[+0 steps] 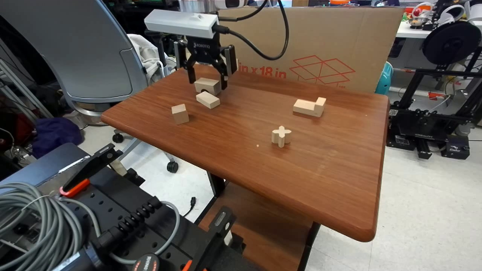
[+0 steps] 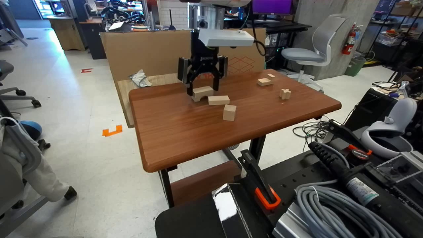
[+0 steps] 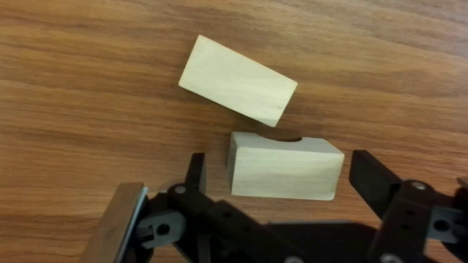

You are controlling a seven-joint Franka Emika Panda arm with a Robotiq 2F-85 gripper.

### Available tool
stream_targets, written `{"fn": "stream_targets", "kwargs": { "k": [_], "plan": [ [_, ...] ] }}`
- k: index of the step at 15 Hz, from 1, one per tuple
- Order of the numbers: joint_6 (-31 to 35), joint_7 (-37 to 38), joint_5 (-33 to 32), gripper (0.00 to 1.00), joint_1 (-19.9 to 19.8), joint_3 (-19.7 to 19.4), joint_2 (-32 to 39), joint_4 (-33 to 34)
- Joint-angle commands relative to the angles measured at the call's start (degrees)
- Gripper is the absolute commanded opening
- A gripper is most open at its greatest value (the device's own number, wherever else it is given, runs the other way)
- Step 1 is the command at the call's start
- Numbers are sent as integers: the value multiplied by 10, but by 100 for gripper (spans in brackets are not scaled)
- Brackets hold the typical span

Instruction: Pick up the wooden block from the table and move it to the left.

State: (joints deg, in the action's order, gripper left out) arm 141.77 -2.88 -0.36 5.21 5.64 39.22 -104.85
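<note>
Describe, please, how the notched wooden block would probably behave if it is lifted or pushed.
The notched wooden block should be stiff, since it looks like solid wood. Its boxy shape suggests sliding rather than rolling if pushed. The open gripper straddles its two ends, so the lift would probably be level.

The wooden block (image 3: pixel 287 168) is pale tan and chunky, with a rounded notch in its underside — like a small bridge. It stands notch-down, flat side up, toward the far edge of the table (image 1: pixel 244 124) in both exterior views. The table is reddish-brown, wood-grained and smooth, its corners rounded.
</note>
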Motion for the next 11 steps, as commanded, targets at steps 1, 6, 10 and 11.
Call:
{"fn": "stream_targets", "kwargs": {
  "k": [1, 6, 10, 11],
  "plan": [
    [11, -22, -8, 100, -7, 0, -72, -78],
    [-9, -76, -27, 100, -17, -4, -220, -206],
    [-14, -67, -29, 100, -16, -10, -223, -200],
    [-14, -69, -29, 100, -17, -10, -235, -212]
  ]
}}
